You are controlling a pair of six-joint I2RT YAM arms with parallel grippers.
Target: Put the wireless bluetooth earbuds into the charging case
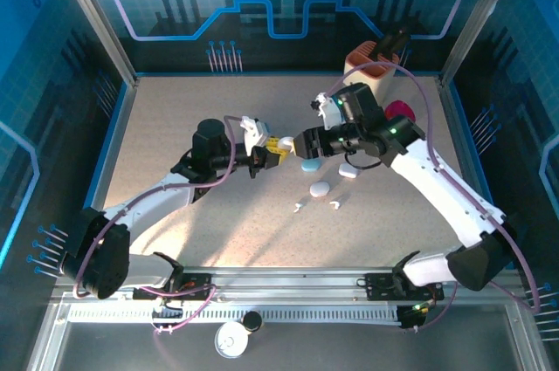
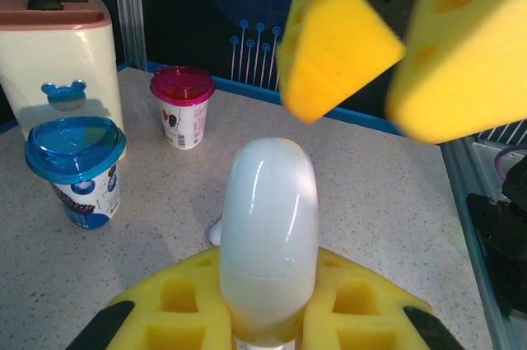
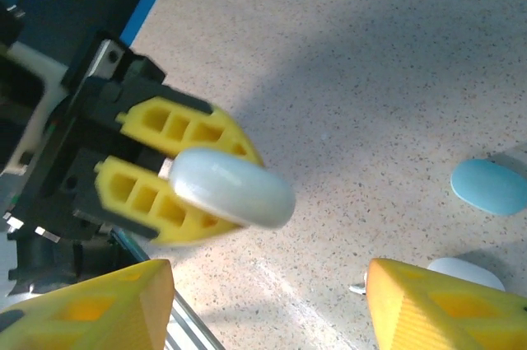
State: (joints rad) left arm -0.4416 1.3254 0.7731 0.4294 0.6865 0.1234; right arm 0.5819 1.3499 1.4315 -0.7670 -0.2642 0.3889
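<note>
The white case (image 2: 268, 235) is smooth, glossy plastic. The fingers (image 3: 177, 128) of the left end effector (image 3: 235, 192) at the white case are matt yellow. The desk (image 2: 387, 193) beneath it is matt, finely speckled. The blue lid (image 2: 74, 140) and magenta lid (image 2: 183, 84), left of the white case, are glossy plastic.

A glossy white pebble-shaped plastic charging case (image 2: 268, 235), closed, is held clear of the speckled table (image 1: 218, 127), clamped at 1 end between the yellow fingers of the left gripper (image 1: 276, 149). 1 tiny white stemmed earbud (image 1: 298, 207) is seen lying on the table, with a 2nd earbud (image 1: 334, 205) near it.
</note>
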